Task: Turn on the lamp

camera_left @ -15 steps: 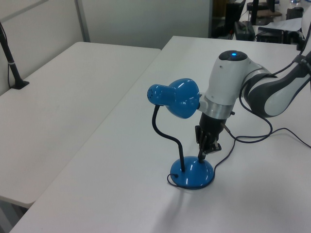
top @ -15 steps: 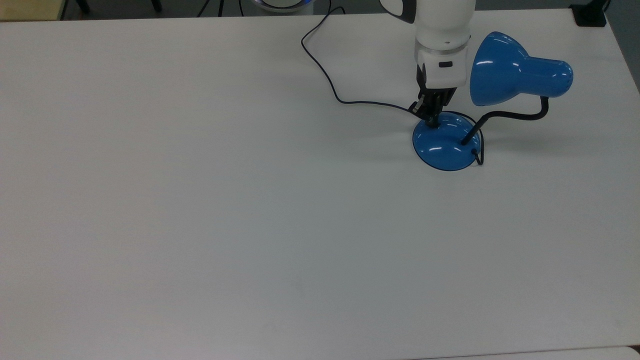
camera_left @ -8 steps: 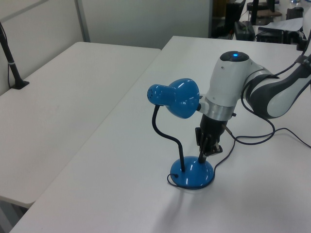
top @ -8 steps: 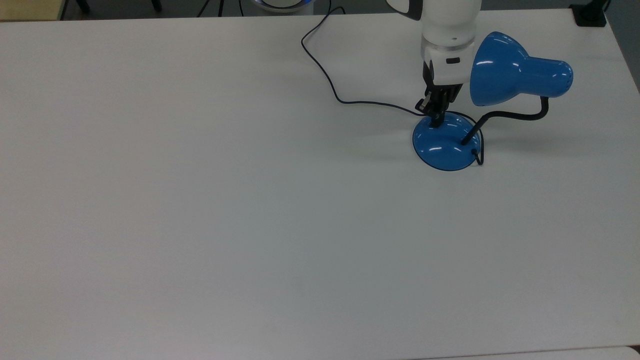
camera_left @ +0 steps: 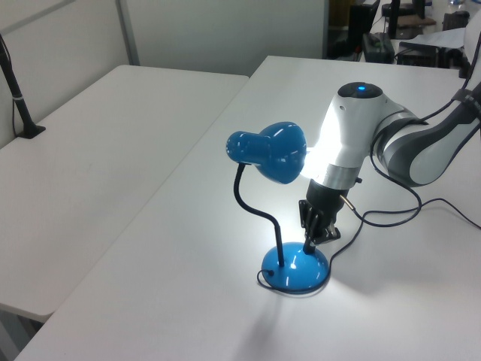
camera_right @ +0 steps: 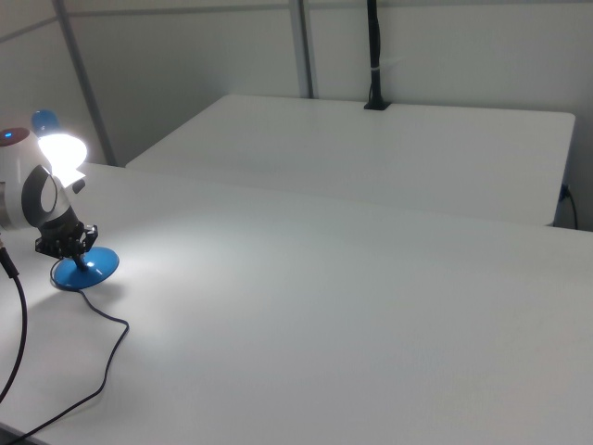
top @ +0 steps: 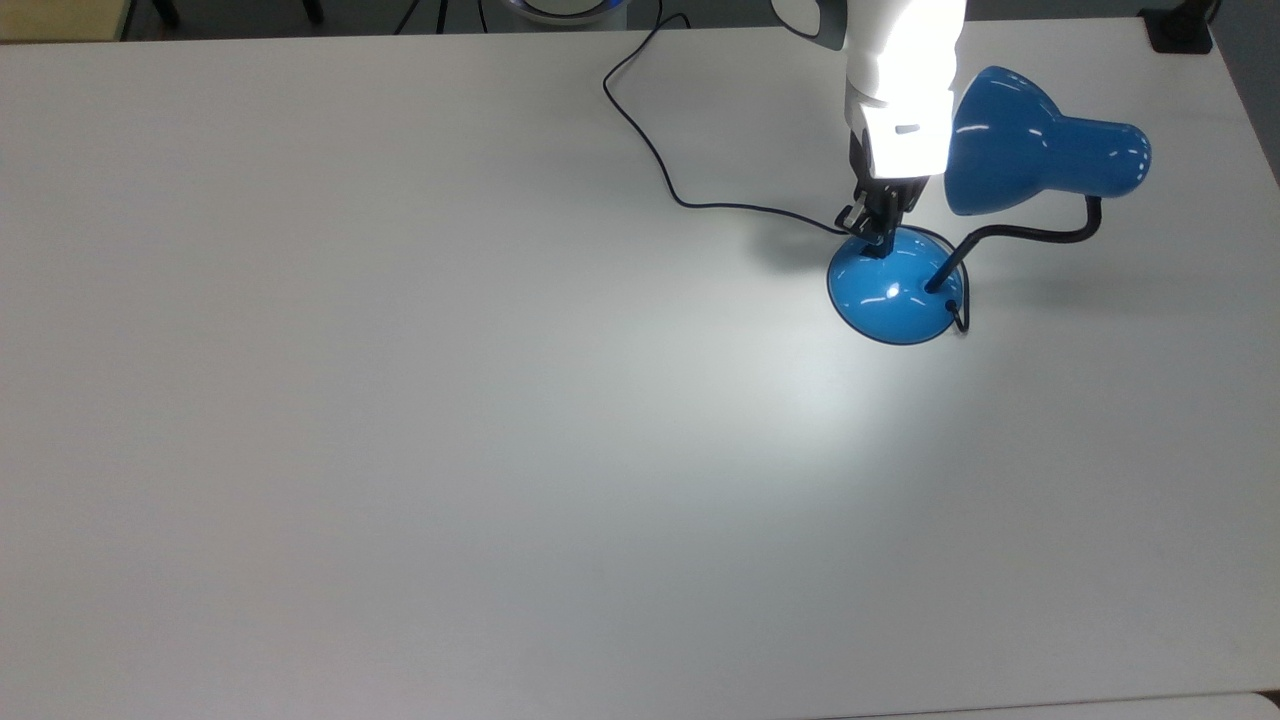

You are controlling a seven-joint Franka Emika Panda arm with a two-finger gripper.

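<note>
The blue lamp is lit: its bell shade (top: 1040,145) throws bright light onto my white wrist and the table. The black gooseneck (top: 1020,232) curves down to the round blue base (top: 895,292). My gripper (top: 880,243) points straight down, shut, its tip touching the far-left part of the base in the top view, where the switch is hidden under it. In the left view the gripper (camera_left: 310,244) touches the base (camera_left: 294,272) below the shade (camera_left: 270,154). The right view shows the glowing shade (camera_right: 59,148), base (camera_right: 88,269) and gripper (camera_right: 78,252) at its left.
The lamp's thin dark cord (top: 640,130) snakes across the white table (top: 400,450) from the base to the far edge. A second white table (camera_left: 90,143) stands alongside, with a black post (camera_right: 373,56) clamped to it.
The lamp has come on and lights my wrist and the table. The gripper tip moved slightly across the base, and the lamp shifted a little.
</note>
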